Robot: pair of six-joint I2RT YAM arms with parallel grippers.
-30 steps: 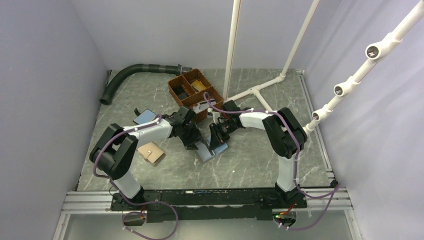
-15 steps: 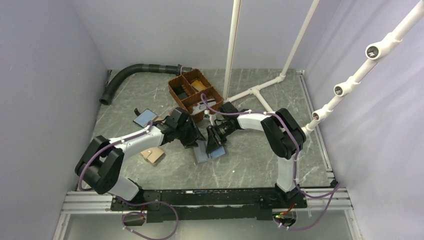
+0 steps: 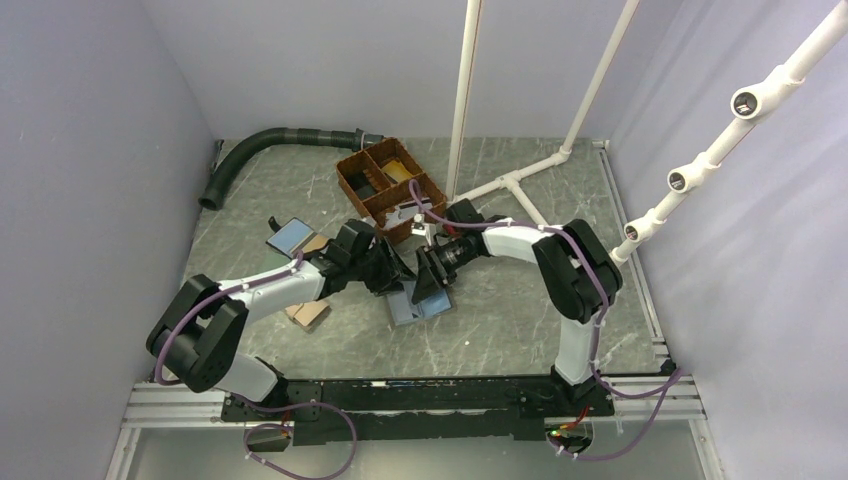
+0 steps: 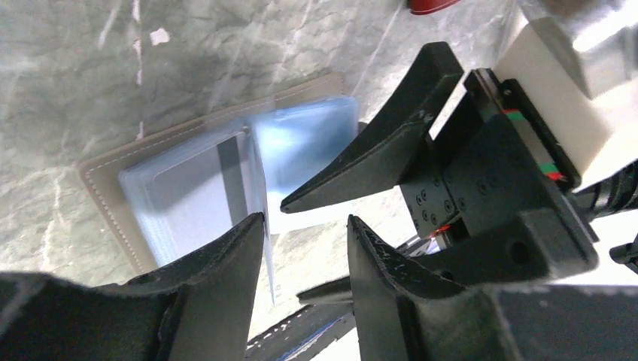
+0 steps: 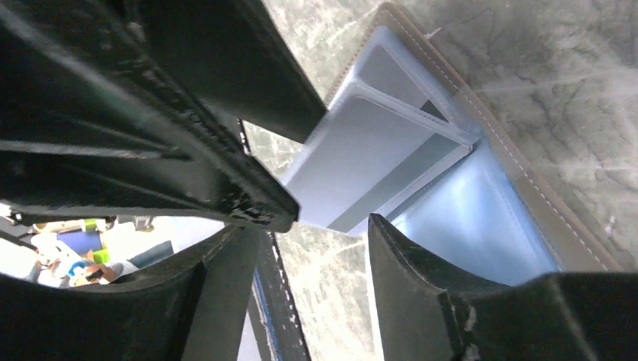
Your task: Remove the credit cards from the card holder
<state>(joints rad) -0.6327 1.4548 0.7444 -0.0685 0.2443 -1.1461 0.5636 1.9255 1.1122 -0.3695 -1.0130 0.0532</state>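
The card holder (image 3: 412, 308) lies open on the table, taupe at the rim (image 4: 101, 169) and light blue inside (image 5: 481, 218). A pale grey sleeve page (image 5: 369, 162) with a dark stripe stands up from the spine, its free end raised off the table. Both grippers hover over the holder, tip to tip. My left gripper (image 4: 305, 226) is open; the thin page edge (image 4: 266, 252) runs beside its left finger, and nothing is pinched. My right gripper (image 5: 310, 229) is open and holds nothing, with the page's free end just ahead of its fingertips.
A brown compartment tray (image 3: 388, 185) stands behind the grippers. A blue wallet with a tan panel (image 3: 292, 236) and a tan wallet (image 3: 308, 314) lie to the left. A black hose (image 3: 270, 145) and white pipes (image 3: 520, 185) run along the back. A red wallet (image 4: 429, 4) shows in the left wrist view.
My right gripper's jaws have spread apart over the holder. The left arm has raised its gripper a little, keeping it at the holder's left side.
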